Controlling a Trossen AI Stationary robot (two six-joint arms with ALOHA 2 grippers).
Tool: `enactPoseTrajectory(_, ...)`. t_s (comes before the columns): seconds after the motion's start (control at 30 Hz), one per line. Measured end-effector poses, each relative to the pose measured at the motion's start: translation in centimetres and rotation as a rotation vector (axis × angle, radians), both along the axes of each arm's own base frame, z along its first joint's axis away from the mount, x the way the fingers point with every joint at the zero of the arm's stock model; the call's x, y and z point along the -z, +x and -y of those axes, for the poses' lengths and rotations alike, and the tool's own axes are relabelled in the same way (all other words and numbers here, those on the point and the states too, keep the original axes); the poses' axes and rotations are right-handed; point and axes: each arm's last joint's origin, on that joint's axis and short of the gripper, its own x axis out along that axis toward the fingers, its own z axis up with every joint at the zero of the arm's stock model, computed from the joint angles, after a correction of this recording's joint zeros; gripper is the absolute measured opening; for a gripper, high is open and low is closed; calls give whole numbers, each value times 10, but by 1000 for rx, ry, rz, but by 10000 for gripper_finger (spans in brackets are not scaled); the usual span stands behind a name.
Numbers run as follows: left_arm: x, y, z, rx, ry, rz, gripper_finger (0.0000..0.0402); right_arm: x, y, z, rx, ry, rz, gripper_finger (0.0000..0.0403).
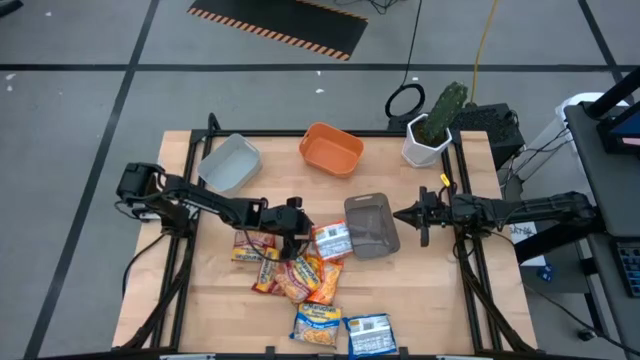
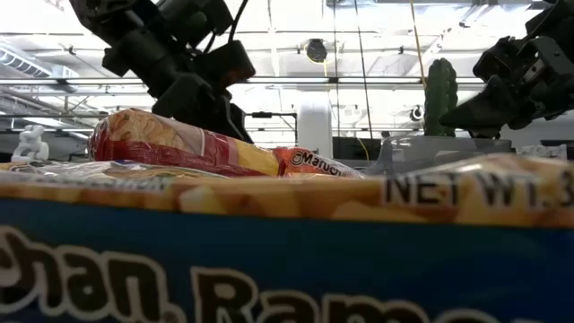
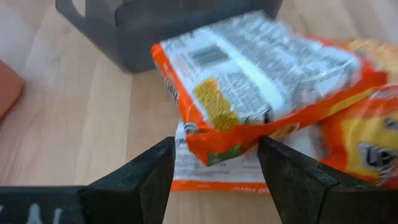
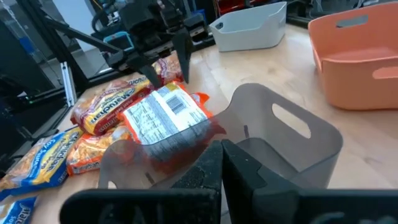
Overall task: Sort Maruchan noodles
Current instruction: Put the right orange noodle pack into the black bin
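Several Maruchan noodle packets lie piled mid-table [image 1: 295, 275], and two yellow-and-blue ones [image 1: 317, 325] lie near the front edge. An orange packet [image 3: 261, 74], its white printed back up, rests on other packets with its far edge against the dark grey tray [image 1: 372, 225]. My left gripper [image 3: 214, 168] is open and slants down over it, one finger on each side of the packet's near corner [image 3: 217, 149], with a gap on each side. My right gripper [image 4: 222, 162] is shut and hovers level just right of the dark grey tray.
A light grey tray [image 1: 230, 163] and an orange tray [image 1: 331, 148] stand at the table's far side. A potted cactus [image 1: 428, 140] is at the far right corner. In the low view a blue packet [image 2: 269, 260] fills the foreground.
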Motion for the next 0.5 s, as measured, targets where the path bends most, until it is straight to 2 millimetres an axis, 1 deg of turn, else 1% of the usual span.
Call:
enactPoseTrajectory(0.13, -2, 1, 1, 32, 30, 15, 232, 0, 0, 0, -8, 3, -3, 0)
enactPoseTrajectory(0.2, -3, 1, 4, 62, 36, 30, 218, 0, 0, 0, -5, 9, -3, 0)
enactPoseTrajectory(0.33, -5, 3, 6, 125, 14, 58, 167, 0, 0, 0, -6, 10, -3, 0)
enactPoseTrajectory(0.5, -5, 3, 7, 142, 24, 57, 93, 0, 0, 0, -4, 19, -2, 0)
